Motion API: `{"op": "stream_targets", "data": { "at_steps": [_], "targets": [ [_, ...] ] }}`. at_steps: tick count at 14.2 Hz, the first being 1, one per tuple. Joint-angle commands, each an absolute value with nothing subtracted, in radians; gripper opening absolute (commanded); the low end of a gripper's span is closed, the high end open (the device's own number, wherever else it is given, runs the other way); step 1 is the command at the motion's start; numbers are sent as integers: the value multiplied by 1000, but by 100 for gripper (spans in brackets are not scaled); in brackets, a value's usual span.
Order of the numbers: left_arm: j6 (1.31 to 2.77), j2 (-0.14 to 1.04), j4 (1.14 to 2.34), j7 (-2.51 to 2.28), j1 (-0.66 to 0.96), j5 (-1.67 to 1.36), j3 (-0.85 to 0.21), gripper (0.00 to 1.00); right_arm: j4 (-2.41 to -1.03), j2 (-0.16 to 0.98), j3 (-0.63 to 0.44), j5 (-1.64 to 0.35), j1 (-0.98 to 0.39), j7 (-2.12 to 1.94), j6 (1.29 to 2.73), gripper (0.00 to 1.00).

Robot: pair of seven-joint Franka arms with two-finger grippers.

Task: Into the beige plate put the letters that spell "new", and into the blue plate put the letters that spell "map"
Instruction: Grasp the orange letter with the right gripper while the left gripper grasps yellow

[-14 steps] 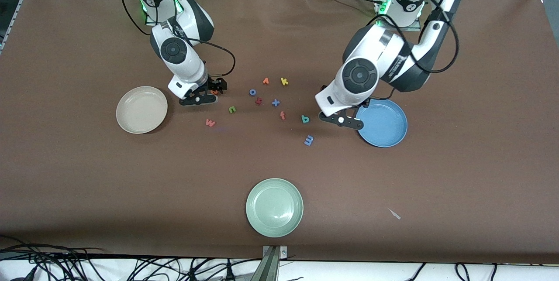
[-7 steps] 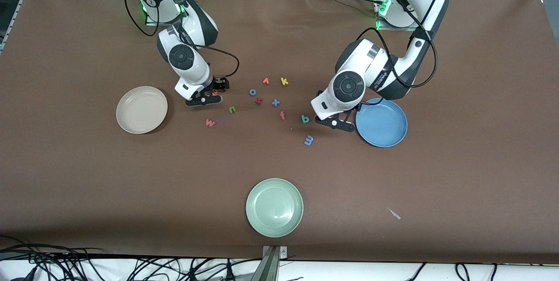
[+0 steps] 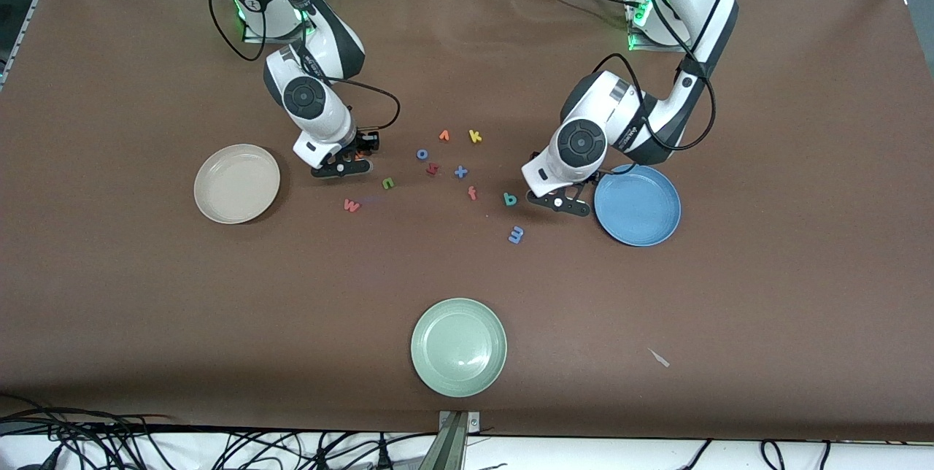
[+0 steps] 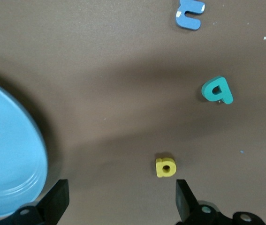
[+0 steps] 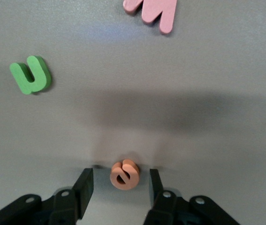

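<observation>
In the right wrist view the orange "e" (image 5: pixel 125 174) lies on the table between the fingers of my right gripper (image 5: pixel 119 187), with a small gap on each side; the jaws are open. The green "n" (image 3: pixel 388 182) and the pink "w" (image 3: pixel 352 205) lie close by, beside the beige plate (image 3: pixel 237 183). My left gripper (image 4: pixel 121 206) hangs wide open, low over the table next to the blue plate (image 3: pixel 642 211). The yellow "a" (image 4: pixel 165 167) lies just off one fingertip (image 4: pixel 183 204). The teal "p" (image 3: pixel 510 198) and blue "m" (image 3: pixel 516 235) lie loose nearby.
Other letters lie between the arms: yellow "k" (image 3: pixel 475 136), orange "v" (image 3: pixel 444 136), blue "o" (image 3: pixel 422 155), a dark red letter (image 3: pixel 433 169), blue "x" (image 3: pixel 460 172), red "f" (image 3: pixel 472 193). A pale green plate (image 3: pixel 458 346) sits near the front edge.
My right gripper's jaws have narrowed around the orange "e". My left gripper has shifted off the blue plate's rim toward the letters and stayed wide open.
</observation>
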State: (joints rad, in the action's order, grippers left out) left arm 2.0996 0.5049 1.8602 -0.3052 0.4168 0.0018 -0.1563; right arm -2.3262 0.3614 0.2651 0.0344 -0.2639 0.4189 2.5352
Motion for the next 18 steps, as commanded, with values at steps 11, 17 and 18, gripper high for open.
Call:
{"op": "stream_targets", "data": {
  "at_steps": [11,17,18],
  "targets": [
    [2351,482,2039,-621,459,35,-209,100,-2315,394,265,55,-256,417,2562,24],
    [2352,505,2042,-626,460,107,-210,100,-2165,356,218,55,-250,373,2295,10],
    [2352,509,2042,-626,460,109,-210,100,-2105,354,190,48,-250,327,2195,11]
  ]
}}
